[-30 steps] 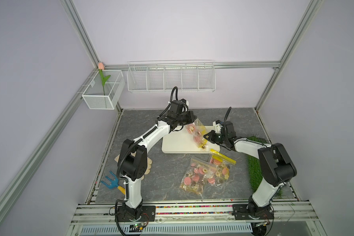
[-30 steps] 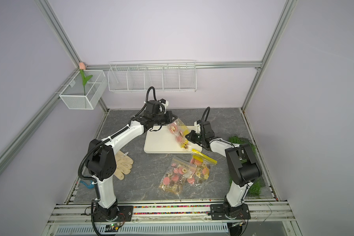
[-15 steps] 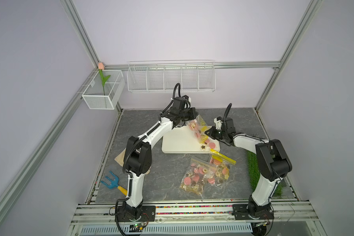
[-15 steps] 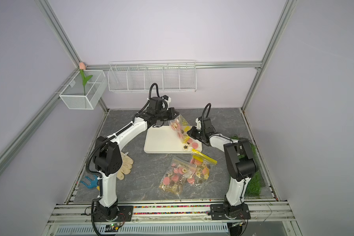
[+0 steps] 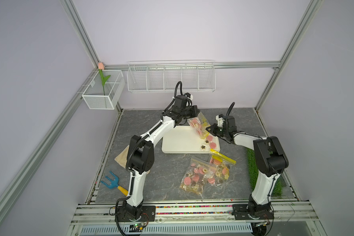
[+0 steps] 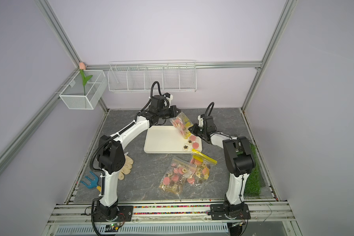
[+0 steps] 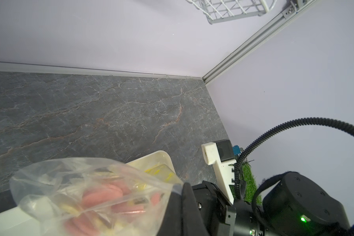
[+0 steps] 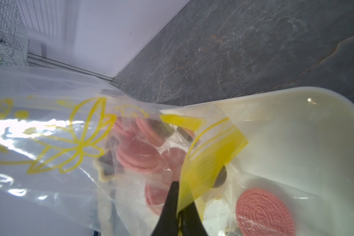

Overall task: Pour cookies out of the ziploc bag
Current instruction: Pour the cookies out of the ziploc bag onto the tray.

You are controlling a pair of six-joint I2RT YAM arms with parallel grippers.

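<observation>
While the left gripper (image 5: 193, 114) clenches the ziploc bag's (image 5: 198, 125) closed far end high, the right gripper (image 5: 209, 129) pinches its yellow zipper lip (image 8: 208, 163) low over the white tray (image 5: 178, 141), so the cookies (image 8: 135, 155) slide mouthward; several (image 5: 209, 142) already lie on the tray's right side.

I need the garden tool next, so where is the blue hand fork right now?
In both top views the blue hand fork lies on the gray floor at the robot's near left, just outside the left arm's base, in front of the beige glove.
</observation>
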